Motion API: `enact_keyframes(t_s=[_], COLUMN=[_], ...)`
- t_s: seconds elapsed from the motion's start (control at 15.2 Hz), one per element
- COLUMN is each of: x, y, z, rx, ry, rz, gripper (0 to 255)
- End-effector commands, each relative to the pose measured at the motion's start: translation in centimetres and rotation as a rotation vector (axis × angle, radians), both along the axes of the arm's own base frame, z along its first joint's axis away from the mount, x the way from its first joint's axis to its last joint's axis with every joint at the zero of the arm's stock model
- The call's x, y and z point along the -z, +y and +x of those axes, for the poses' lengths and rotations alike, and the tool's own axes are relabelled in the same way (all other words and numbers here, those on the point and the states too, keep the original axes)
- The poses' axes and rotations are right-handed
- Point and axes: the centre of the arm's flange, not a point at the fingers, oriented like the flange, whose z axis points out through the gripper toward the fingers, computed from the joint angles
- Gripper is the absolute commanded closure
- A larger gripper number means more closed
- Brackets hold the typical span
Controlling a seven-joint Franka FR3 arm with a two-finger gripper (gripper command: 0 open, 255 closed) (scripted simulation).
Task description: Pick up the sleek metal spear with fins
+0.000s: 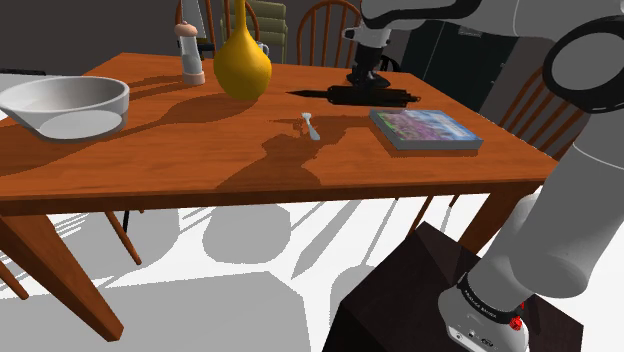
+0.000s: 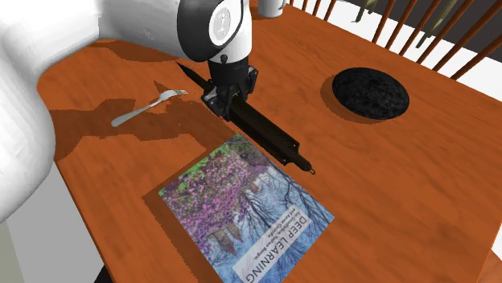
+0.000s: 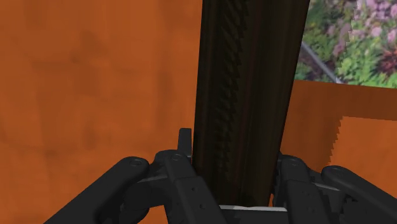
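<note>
A long, dark spear [image 1: 392, 97] lies flat on the wooden table [image 1: 150, 150], its pointed tip towards the yellow vase. In the second exterior view the spear [image 2: 272, 137] runs slantwise from near the fork to the book's corner, with small fins at its book end. My gripper [image 1: 365, 86] stands straight down over the shaft near its pointed half [image 2: 226, 100]. In the wrist view the black shaft [image 3: 245, 83] passes between my fingers, which press on both of its sides; the gripper [image 3: 234, 181] is shut on it. The spear still rests on the wood.
A flowery book [image 1: 425, 128] [image 2: 245, 209] lies just beside the spear's finned end. A small fork [image 1: 311, 125] [image 2: 145, 108] lies on its other side. A yellow vase [image 1: 243, 65], a pepper mill [image 1: 190, 50] and a white bowl [image 1: 65, 105] stand further along. A black round mat [image 2: 371, 92] and chairs sit beyond.
</note>
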Motion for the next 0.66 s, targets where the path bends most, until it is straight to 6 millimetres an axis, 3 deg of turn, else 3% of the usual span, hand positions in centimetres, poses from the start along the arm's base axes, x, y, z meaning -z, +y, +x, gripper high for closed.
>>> enact_keyframes(t_s=[0.0,0.46,0.59], x=[-1.0,-4.7,-4.8], y=[-0.1,-0.1,-0.1], z=[-0.1,-0.1,-0.1], rx=[0.000,0.000,0.000], ry=[0.000,0.000,0.000], rz=[0.000,0.000,0.000], gripper=[255,255,255])
